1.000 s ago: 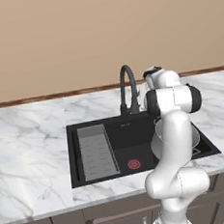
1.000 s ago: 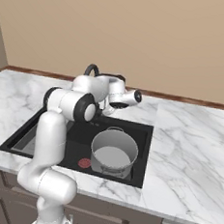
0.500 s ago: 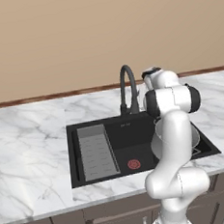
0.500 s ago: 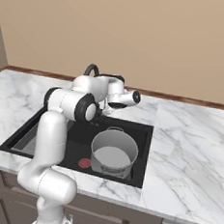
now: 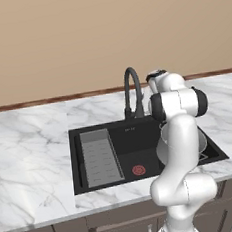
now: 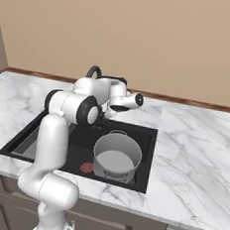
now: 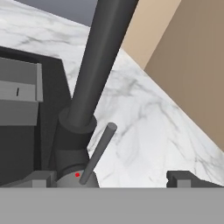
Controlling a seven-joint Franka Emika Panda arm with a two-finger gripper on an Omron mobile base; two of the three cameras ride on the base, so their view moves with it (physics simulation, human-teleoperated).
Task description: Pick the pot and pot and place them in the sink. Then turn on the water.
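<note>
Up close, the tool point(image 7: 109, 177) stands open at the faucet point(image 7: 98, 74) base, its fingertips point(image 7: 41, 177) spread either side of the small grey lever point(image 7: 98, 151). Behind the arm, the grey pot point(image 6: 117, 157) sits upright in the sink point(image 6: 147, 140), right of the ribbed tray point(image 5: 99, 157), on the black floor.

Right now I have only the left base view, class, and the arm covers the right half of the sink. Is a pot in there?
Observer: Yes. In the right base view a grey stockpot stands upright and empty in the right half of the sink.
Operator: And the pincer? The wrist hides it from me.
Observer: In the hand view the pincer is open at the foot of the faucet, and the thin lever rises tilted between its tips.
</note>
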